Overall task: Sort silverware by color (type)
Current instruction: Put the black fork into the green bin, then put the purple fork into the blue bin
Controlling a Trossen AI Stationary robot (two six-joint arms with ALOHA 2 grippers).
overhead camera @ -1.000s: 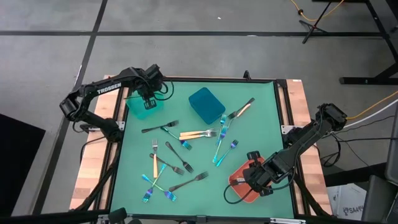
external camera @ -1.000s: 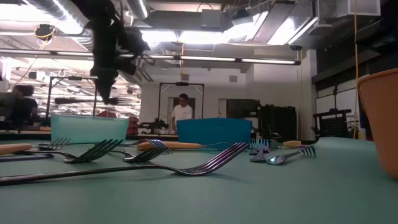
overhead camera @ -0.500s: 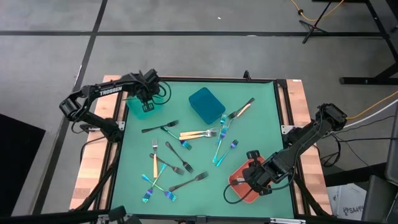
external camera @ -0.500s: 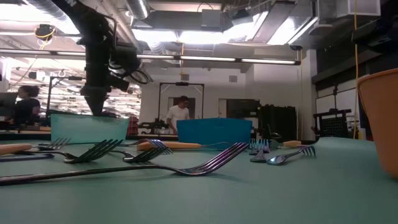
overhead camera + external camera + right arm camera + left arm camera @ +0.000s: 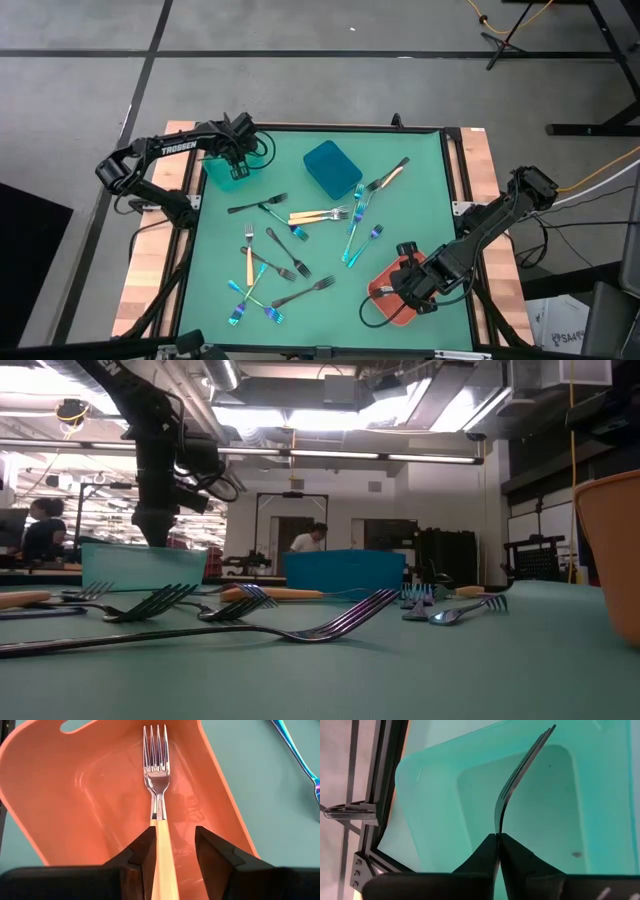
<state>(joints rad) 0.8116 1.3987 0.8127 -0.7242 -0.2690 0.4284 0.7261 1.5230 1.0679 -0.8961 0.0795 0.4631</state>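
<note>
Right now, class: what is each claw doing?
Left claw: closed on a thin black fork over the teal plastic bin.
Right claw: part open above two wooden-handled forks in the coral-red bin.

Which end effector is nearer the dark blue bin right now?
Left. The left end effector hangs over the teal bin beside the dark blue bin; the right end effector is over the coral bin.

A green-topped table (image 5: 420, 200) carries scattered forks (image 5: 300, 250), a teal bin (image 5: 228, 170) far-left, blue bin (image 5: 332, 168), coral bin (image 5: 392, 290) near-right.
</note>
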